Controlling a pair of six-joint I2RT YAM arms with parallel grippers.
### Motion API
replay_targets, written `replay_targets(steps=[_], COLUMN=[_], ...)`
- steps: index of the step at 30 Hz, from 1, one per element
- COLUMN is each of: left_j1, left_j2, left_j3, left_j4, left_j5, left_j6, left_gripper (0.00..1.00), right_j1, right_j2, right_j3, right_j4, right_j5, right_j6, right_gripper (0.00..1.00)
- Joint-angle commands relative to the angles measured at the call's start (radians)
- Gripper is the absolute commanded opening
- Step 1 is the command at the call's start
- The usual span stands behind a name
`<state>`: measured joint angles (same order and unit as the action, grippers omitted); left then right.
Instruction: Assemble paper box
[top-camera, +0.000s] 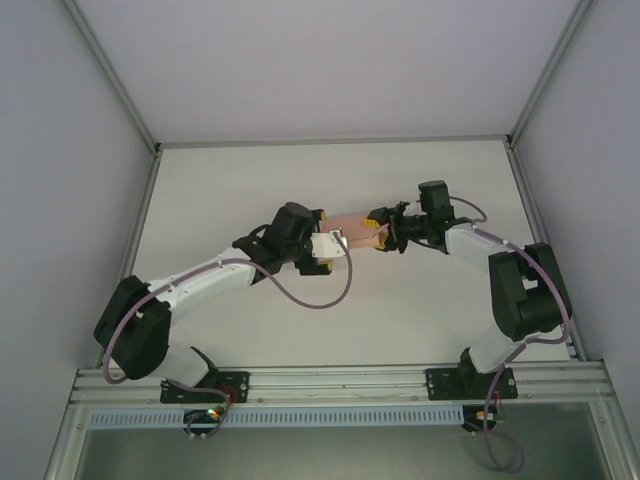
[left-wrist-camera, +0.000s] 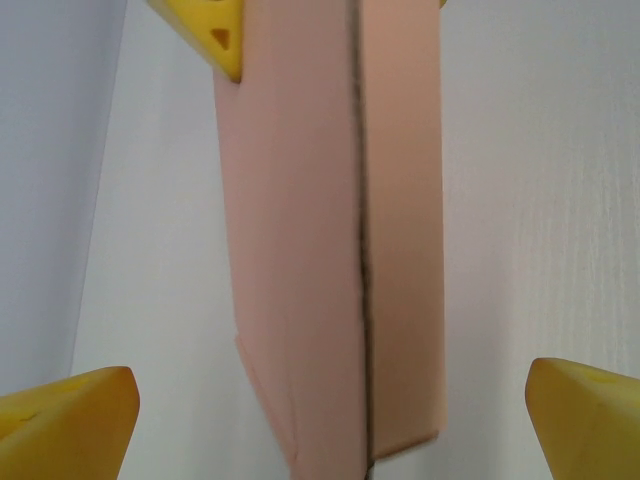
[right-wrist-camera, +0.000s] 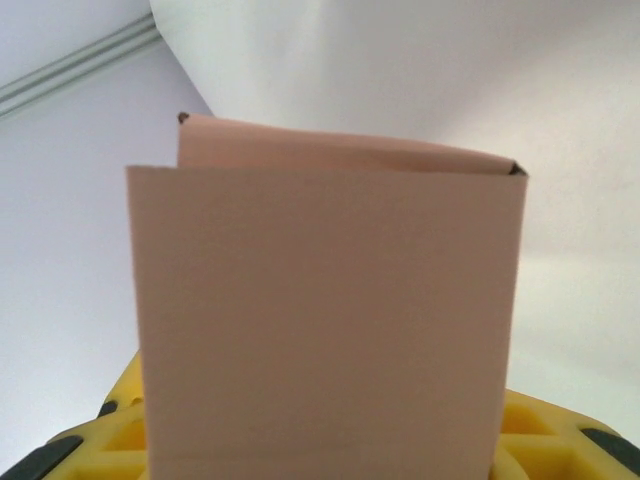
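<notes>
The salmon-pink paper box (top-camera: 356, 230) is held above the middle of the table between the two arms, folded into a narrow rectangular shape. My right gripper (top-camera: 381, 230) grips its right end; in the right wrist view the box (right-wrist-camera: 325, 310) covers the middle, with yellow fingers (right-wrist-camera: 118, 432) flanking its bottom corners. In the left wrist view the box (left-wrist-camera: 330, 230) runs up the centre with a dark seam. My left gripper (left-wrist-camera: 330, 430) is open, its yellow fingertips (left-wrist-camera: 70, 425) wide apart on either side of the box's near end, not touching it.
The white table (top-camera: 300, 180) is walled by pale panels and metal frame posts (top-camera: 150, 200) at left, right and back. A mauve cable (top-camera: 310, 300) loops from the left arm over the table. An aluminium rail (top-camera: 340, 380) runs along the near edge.
</notes>
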<state>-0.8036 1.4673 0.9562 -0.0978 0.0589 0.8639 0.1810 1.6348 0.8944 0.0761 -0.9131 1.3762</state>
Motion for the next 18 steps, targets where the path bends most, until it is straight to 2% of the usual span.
replay_targets(steps=[1, 10, 12, 15, 18], left_j1=[0.0, 0.027, 0.028, 0.028, 0.03], left_j2=[0.017, 0.064, 0.066, 0.064, 0.062], left_j3=[0.021, 0.056, 0.059, 0.053, 0.046], left_j4=[-0.002, 0.059, 0.08, 0.137, 0.168], left_j5=[0.024, 0.002, -0.004, -0.025, -0.031], left_j6=[0.052, 0.007, -0.003, -0.02, -0.028], left_gripper=[1.0, 0.98, 0.89, 0.67, 0.55], right_j1=[0.004, 0.026, 0.028, 0.031, 0.038], right_j2=[-0.039, -0.068, -0.063, -0.056, -0.054], right_j3=[-0.014, 0.006, -0.003, -0.023, -0.025], right_j4=[0.054, 0.008, 0.009, 0.058, 0.069], right_j5=[-0.105, -0.147, -0.152, -0.152, -0.156], right_j6=[0.152, 0.148, 0.151, 0.183, 0.188], right_gripper=[0.44, 0.46, 0.47, 0.48, 0.49])
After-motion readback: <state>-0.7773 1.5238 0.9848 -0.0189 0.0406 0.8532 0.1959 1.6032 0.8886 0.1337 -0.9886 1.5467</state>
